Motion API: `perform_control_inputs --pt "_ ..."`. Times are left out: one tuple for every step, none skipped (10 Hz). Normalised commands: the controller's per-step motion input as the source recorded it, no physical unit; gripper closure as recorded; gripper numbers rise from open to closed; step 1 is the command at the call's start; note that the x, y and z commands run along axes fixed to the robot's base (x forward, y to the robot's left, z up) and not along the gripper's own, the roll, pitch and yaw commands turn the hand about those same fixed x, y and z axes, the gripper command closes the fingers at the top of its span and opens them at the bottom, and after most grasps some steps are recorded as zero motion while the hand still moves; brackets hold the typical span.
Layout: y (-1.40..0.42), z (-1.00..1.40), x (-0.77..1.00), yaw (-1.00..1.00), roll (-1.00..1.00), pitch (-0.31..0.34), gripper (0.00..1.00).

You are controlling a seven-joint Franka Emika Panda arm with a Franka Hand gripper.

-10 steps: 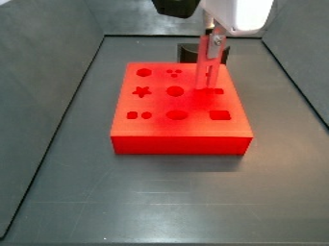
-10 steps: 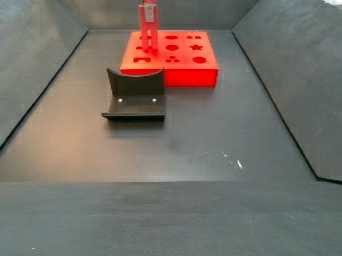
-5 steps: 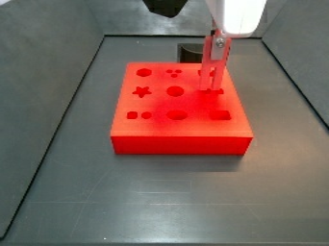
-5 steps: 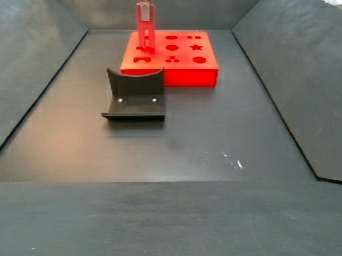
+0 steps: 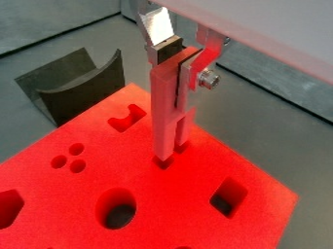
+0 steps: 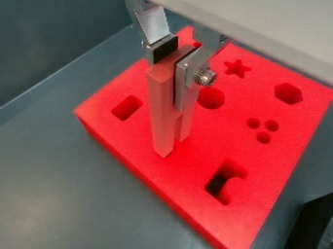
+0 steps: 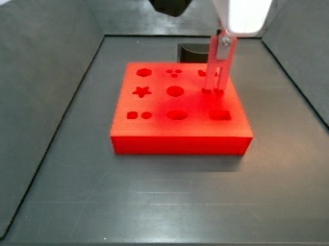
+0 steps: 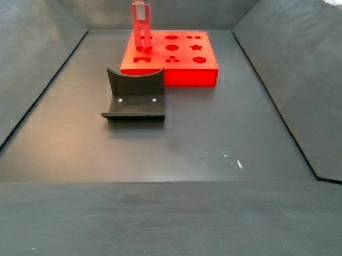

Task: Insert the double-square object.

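My gripper (image 5: 173, 66) is shut on the double-square object (image 5: 169, 117), a slim red peg held upright. Its lower end sits at the top face of the big red block (image 5: 53, 195), between the notch-shaped hole (image 5: 127, 117) and the square hole (image 5: 224, 197); I cannot tell whether it touches. The other wrist view shows the gripper (image 6: 176, 60), peg (image 6: 166, 112) and block (image 6: 143, 156). In the side views the gripper (image 7: 221, 38) (image 8: 139, 8) holds the peg (image 7: 217, 69) (image 8: 139, 32) over the block (image 7: 180, 135) (image 8: 187, 72).
The dark grey curved fixture (image 8: 134, 95) stands on the floor beside the block, also seen in a wrist view (image 5: 72, 83) and behind the block (image 7: 193, 50). Dark walls enclose the grey floor (image 8: 201, 140).
The gripper has carried the peg sideways across the block's top, to the right in one side view and to the left in the other. Its grip is unchanged.
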Motion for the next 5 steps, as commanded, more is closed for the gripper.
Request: perform_control_inputs --pt "-0.05 -0.11 0.06 0.1 0.15 0.051 1.0" --pt "-0.04 -0.13 0.0 0.08 0.16 0.036 1.0" --pt "-0.02 -0.12 -0.03 0.01 0.16 0.033 1.0" --pt "-0.01 -0.04 -0.16 0.0 0.16 0.046 1.0" --pt "0.0 0.0 -0.25 0.0 0.15 0.057 1.0"
